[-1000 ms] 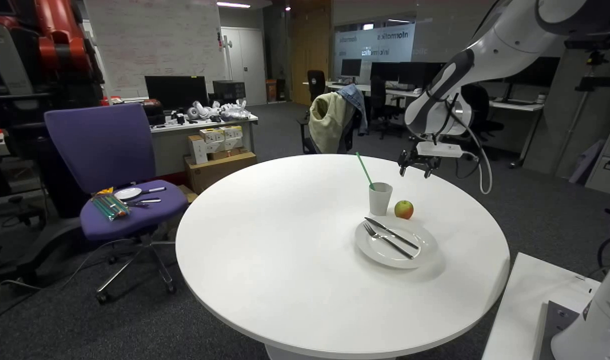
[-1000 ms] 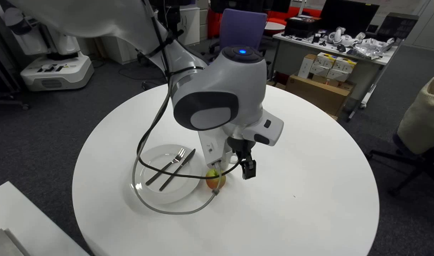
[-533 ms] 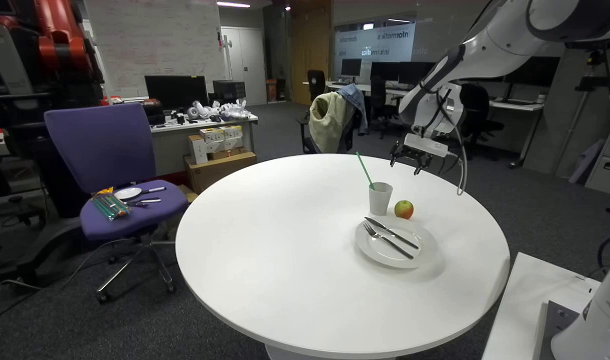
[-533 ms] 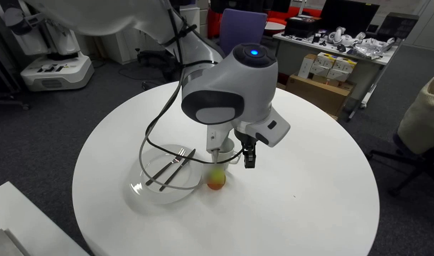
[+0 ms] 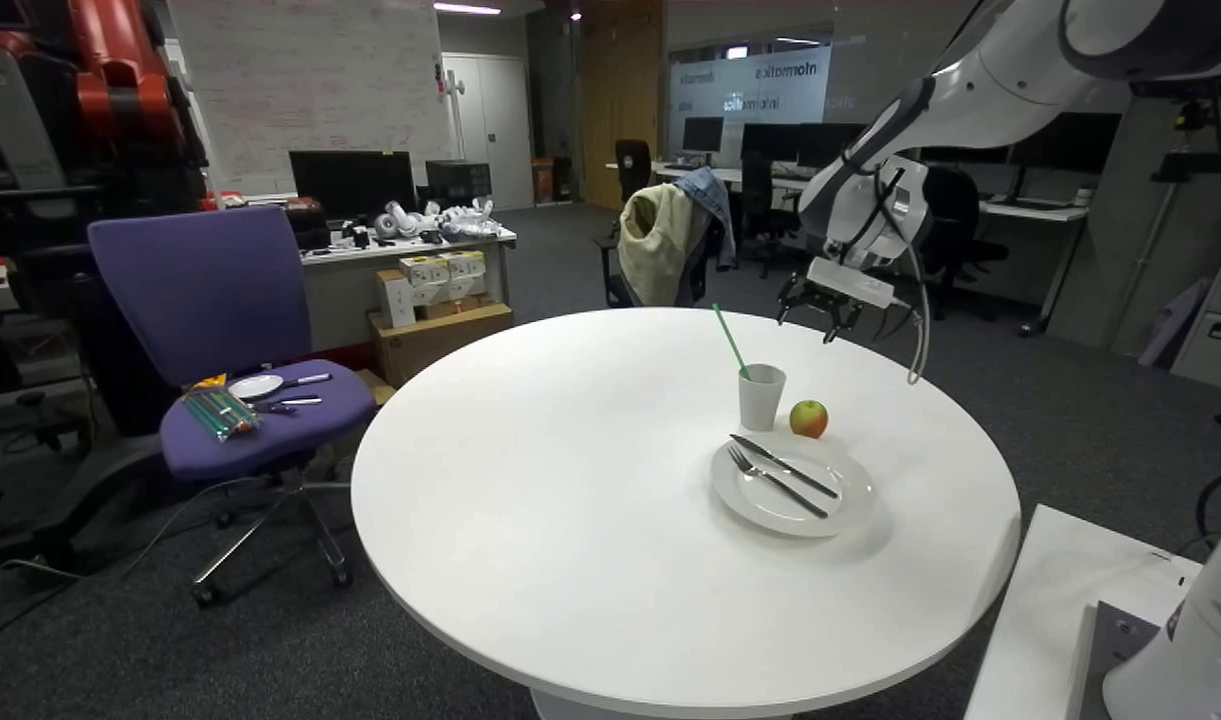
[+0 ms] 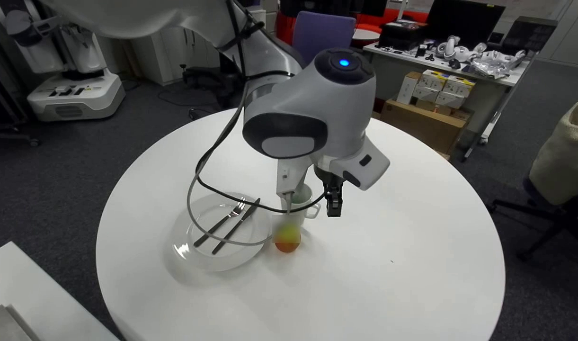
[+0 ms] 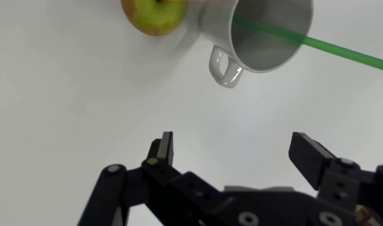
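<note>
The end effector [image 7: 232,146] stands wide with nothing between its fingers, hanging above the surface [image 5: 570,480] and touching nothing. Nearest to it is a white mug [image 7: 218,23], upright on the surface; its handle [image 7: 230,77] juts toward the end effector, and nothing seems to block that side. A green straw [image 7: 345,52] leans across the mug's rim, probably because it is too long to stand inside. Just beside the mug rests an apple [image 7: 156,15], and close by lies a plate [image 5: 755,508] with a knife [image 5: 795,472] and fork [image 5: 795,494] side by side, perhaps laid there to keep the setting together. Mug, apple and plate leave little room between them. The surface's round edge comes nearest beyond the plate, yet well apart from it; wider room for moving appears to lie past the mug, away from the plate.
</note>
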You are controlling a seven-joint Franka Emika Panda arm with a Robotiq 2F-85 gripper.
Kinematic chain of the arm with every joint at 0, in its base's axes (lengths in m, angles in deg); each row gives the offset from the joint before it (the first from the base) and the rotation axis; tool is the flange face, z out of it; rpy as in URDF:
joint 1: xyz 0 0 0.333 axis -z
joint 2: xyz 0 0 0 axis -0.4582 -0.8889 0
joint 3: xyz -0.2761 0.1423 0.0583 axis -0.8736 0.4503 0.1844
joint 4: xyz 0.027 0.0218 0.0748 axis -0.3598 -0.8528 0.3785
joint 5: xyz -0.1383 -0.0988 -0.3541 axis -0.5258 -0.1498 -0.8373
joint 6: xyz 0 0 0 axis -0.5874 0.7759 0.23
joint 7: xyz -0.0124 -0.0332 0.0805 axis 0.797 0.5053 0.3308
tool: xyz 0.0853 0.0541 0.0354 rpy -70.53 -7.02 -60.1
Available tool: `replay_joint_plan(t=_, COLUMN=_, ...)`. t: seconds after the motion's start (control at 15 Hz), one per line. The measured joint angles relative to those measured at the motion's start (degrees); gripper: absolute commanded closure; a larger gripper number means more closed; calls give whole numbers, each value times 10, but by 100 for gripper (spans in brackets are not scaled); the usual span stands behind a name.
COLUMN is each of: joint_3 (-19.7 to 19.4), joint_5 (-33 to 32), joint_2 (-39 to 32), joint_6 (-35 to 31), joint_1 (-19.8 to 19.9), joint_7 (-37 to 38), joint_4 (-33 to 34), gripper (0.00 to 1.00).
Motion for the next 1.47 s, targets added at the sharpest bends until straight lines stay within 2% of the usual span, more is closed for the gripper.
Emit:
replay_joint_plan(t=0.33, joint_3=-35, joint_5=-176, joint_2=85, joint_6=-1, joint_1=-56, joint_7=7, joint_4=-63, gripper=0)
replay_joint_plan(t=0.6, joint_3=-34, joint_5=-287, joint_2=157, joint_6=6, joint_1=-105, joint_7=17, joint_4=-111, gripper=0)
replay_joint_plan(t=0.8, joint_3=-11, joint_5=-319, joint_2=177, joint_6=26, joint_1=-134, joint_7=15, joint_4=-130, gripper=0)
replay_joint_plan(t=1.07, joint_3=22, joint_5=-328, joint_2=170, joint_6=54, joint_1=-162, joint_7=6, joint_4=-139, gripper=0)
replay_joint_plan(t=1.47, joint_3=35, joint_5=-369, joint_2=136, joint_6=64, joint_1=-180, joint_7=-12, joint_4=-141, gripper=0)
